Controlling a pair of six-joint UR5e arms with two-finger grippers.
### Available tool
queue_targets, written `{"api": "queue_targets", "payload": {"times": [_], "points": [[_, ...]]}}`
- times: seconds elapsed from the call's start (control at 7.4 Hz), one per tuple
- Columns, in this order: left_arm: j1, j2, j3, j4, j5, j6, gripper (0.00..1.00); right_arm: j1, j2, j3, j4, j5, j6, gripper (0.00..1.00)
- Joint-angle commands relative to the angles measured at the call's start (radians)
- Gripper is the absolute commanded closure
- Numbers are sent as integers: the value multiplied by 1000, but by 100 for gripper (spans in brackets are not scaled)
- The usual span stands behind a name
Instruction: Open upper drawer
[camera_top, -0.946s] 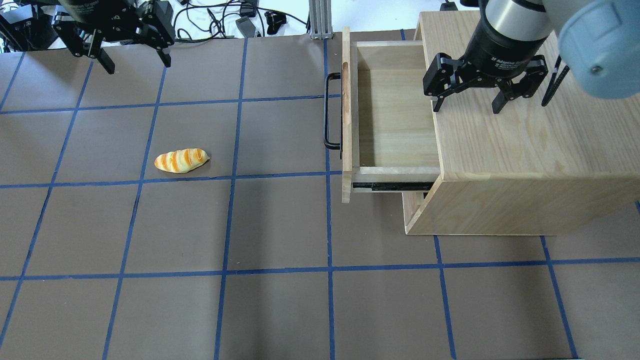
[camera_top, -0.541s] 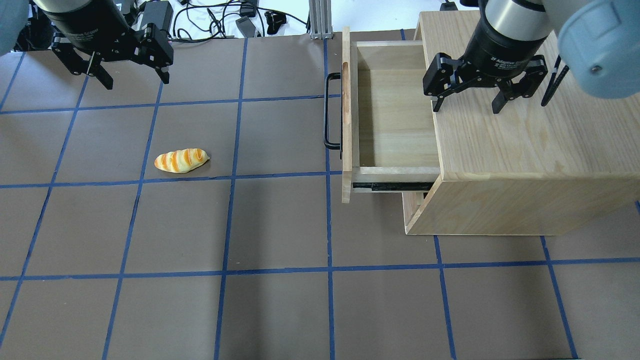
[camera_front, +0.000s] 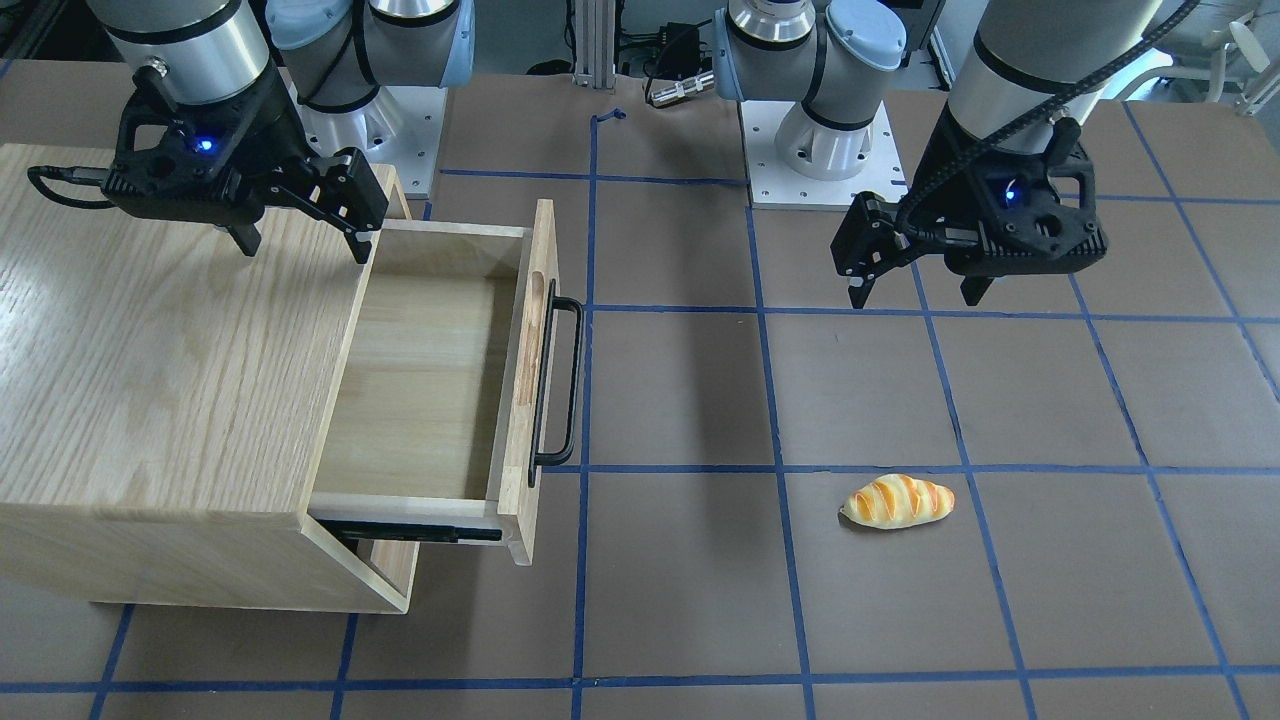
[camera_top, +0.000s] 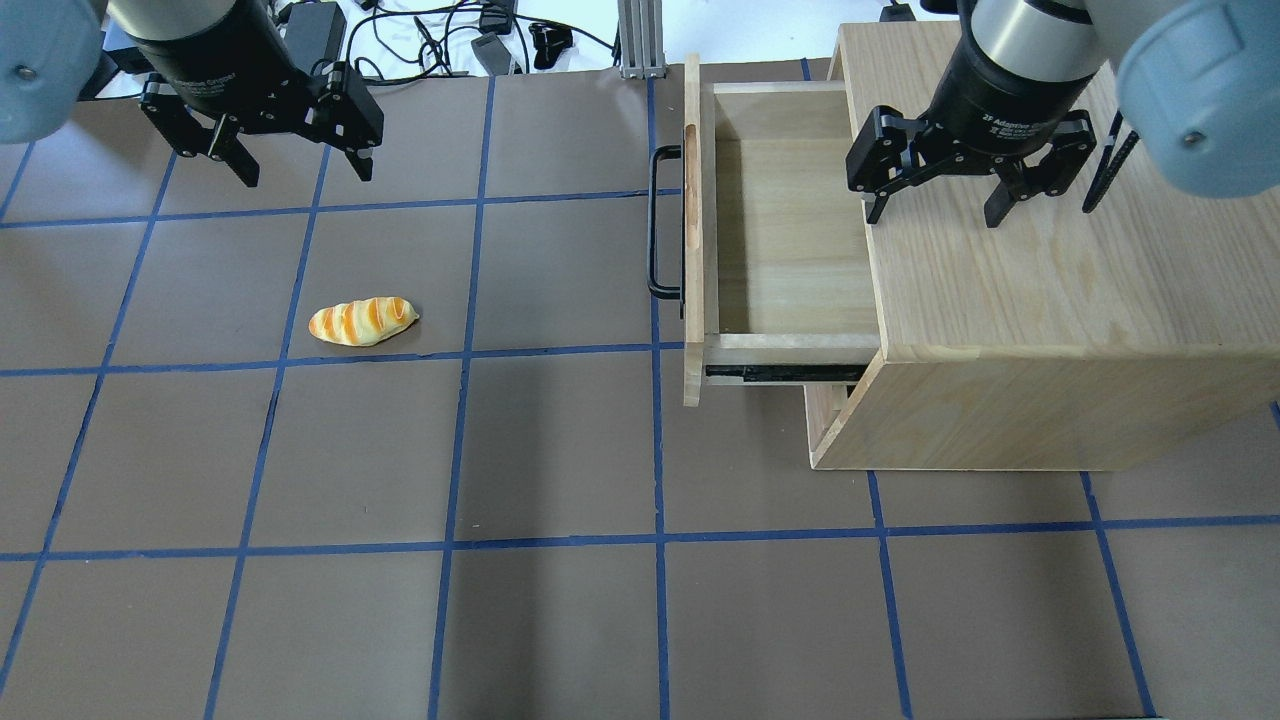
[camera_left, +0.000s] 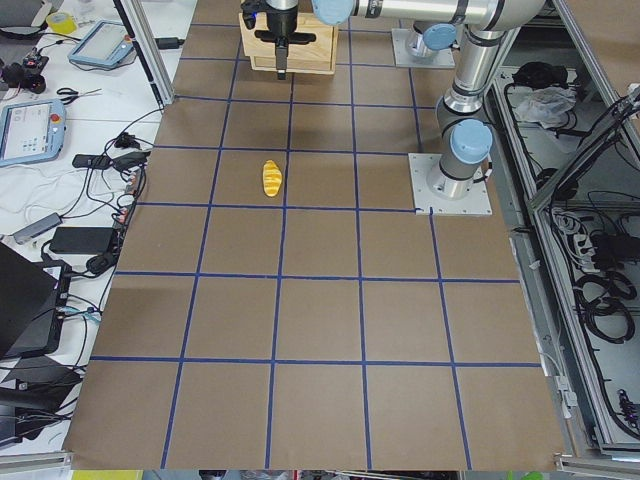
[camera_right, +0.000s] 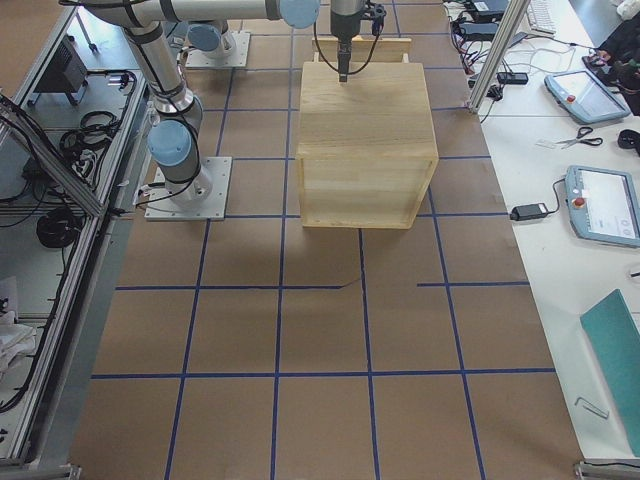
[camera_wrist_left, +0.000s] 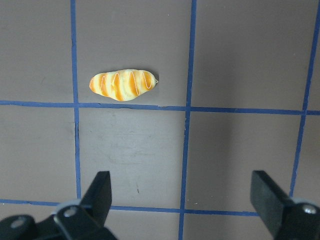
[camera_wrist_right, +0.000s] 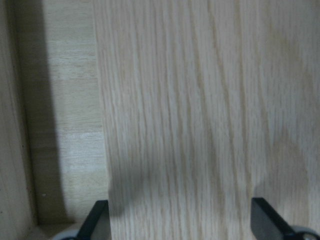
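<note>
Overhead exterior: upper drawer (camera_top: 790, 240) stands pulled out; left gripper (camera_top: 307, 177) and right gripper (camera_top: 933, 220) gape empty, the bread still on the table.

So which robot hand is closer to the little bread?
Left. The left hand hangs over the table near the bread; the right hand is far off above the cabinet.

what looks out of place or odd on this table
Nothing stands out. The drawer is out straight, its visible part empty; the bread lies intact, well apart from it; the left gripper and right gripper hang open, holding nothing.
</note>
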Motion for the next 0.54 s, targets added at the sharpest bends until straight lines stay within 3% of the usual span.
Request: {"api": "queue_targets", "payload": {"times": [0.0, 0.41], "points": [[-3, 13, 4, -30, -6, 26, 0, 0, 0, 0, 0, 1, 0, 0], [5, 19, 4, -68, -10, 27, 0, 0, 0, 0, 0, 1, 0, 0]]}}
